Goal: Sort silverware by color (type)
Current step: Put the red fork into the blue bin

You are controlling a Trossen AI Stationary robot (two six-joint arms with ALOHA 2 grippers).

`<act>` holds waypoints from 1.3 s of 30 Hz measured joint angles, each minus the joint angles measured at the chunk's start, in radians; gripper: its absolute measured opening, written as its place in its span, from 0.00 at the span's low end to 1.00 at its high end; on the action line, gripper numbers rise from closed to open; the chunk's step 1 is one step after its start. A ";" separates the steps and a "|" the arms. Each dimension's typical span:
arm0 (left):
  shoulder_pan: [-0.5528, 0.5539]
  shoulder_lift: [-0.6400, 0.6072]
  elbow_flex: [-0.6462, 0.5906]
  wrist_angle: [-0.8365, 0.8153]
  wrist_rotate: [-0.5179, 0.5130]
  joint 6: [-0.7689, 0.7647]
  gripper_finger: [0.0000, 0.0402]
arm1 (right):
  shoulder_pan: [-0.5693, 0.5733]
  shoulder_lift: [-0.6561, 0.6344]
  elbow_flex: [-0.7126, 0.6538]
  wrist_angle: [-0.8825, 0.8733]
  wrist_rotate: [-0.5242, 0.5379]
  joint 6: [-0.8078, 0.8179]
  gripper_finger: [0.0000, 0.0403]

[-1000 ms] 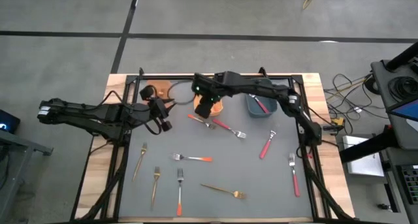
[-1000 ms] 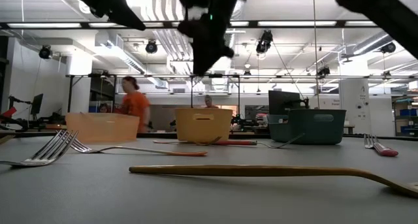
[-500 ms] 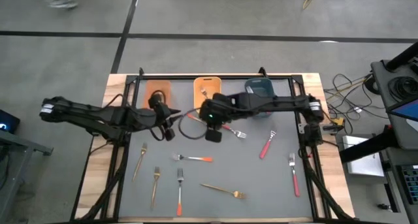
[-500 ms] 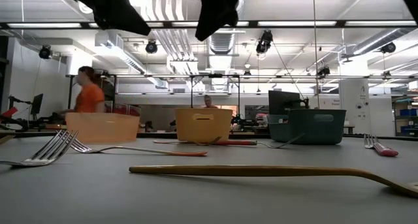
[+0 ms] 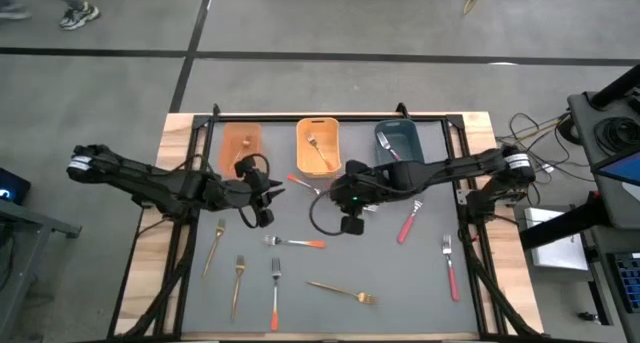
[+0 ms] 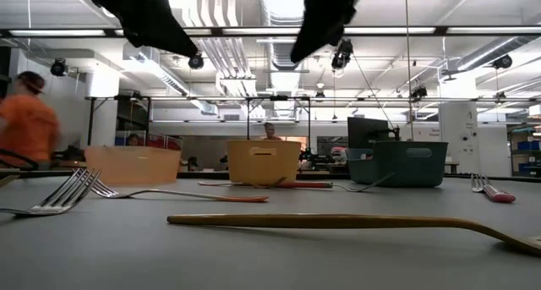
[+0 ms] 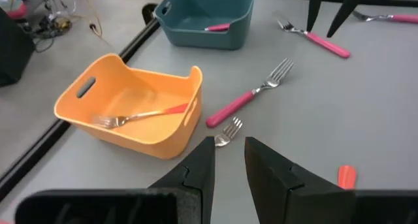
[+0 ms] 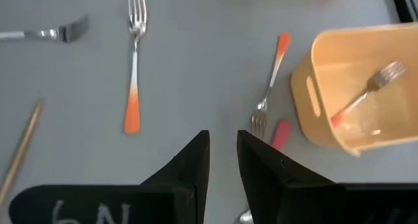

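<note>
**Sorted so far.**
- Orange bin [image 5: 317,146]: one orange-handled fork [image 7: 140,116] lies inside.
- Teal bin [image 5: 397,140]: one red-pink-handled fork [image 7: 217,27] lies inside.
- Peach bin [image 5: 240,141]: one gold fork lies inside, and part of it sits under the left arm's cable.

**Still loose on the table [image 5: 400,303].**
- Gold forks: three in all. Two lie near the left edge [image 5: 214,246] [image 5: 238,283] and one lies toward the front [image 5: 345,293].
- Orange-handled forks: one at mid-table [image 5: 296,243], one at the front [image 5: 275,294], and one just in front of the orange bin [image 5: 300,183].
- Red-pink forks: one right of centre [image 5: 409,224], one near the right edge [image 5: 450,268], and one beside the orange bin [image 7: 251,96].

By my judgement most of the job is still to do, and one gold fork has been binned.

**Tools.**
- Left tool [image 5: 262,211]: hangs over the table in front of the peach bin. Its fingers stand a little apart and hold nothing.
- Right tool [image 5: 350,225]: hangs over mid-table in front of the orange bin. Its fingers stand a little apart and it is also empty.

**Hard to make out.**
- The right arm crosses the forks in front of the orange and teal bins, so the count there is uncertain.
- From table height only the dark arms show overhead, and the bin contents are hidden.
- A person in orange passes in the room behind.
</note>
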 joint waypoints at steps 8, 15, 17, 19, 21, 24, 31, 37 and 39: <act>0.000 0.044 0.000 0.019 -0.001 -0.008 0.16 | 0.001 -0.076 -0.199 0.034 0.000 0.106 0.18; 0.001 0.060 0.000 0.060 -0.022 0.035 0.16 | -0.010 -0.096 -0.305 0.031 0.004 0.258 0.16; 0.001 0.060 0.001 0.081 -0.022 0.065 0.16 | -0.020 -0.096 -0.318 0.018 0.009 0.292 0.15; 0.002 0.060 0.006 0.093 -0.029 0.093 0.16 | -0.029 -0.096 -0.330 0.006 0.021 0.310 0.14; 0.002 0.060 0.019 0.098 -0.045 0.121 0.16 | -0.037 -0.096 -0.339 -0.006 0.038 0.345 0.13; 0.004 0.060 0.037 0.101 -0.078 0.164 0.16 | -0.050 -0.096 -0.349 -0.051 0.053 0.408 0.12; 0.008 0.060 0.054 0.137 -0.117 0.310 0.16 | -0.059 -0.096 -0.356 -0.185 0.055 0.607 0.12; 0.027 0.077 0.054 0.186 -0.117 0.468 0.16 | -0.059 -0.096 -0.371 -0.289 0.045 0.749 0.12; 0.034 0.083 0.054 0.192 -0.117 0.511 0.16 | -0.059 -0.096 -0.375 -0.342 0.031 0.792 0.12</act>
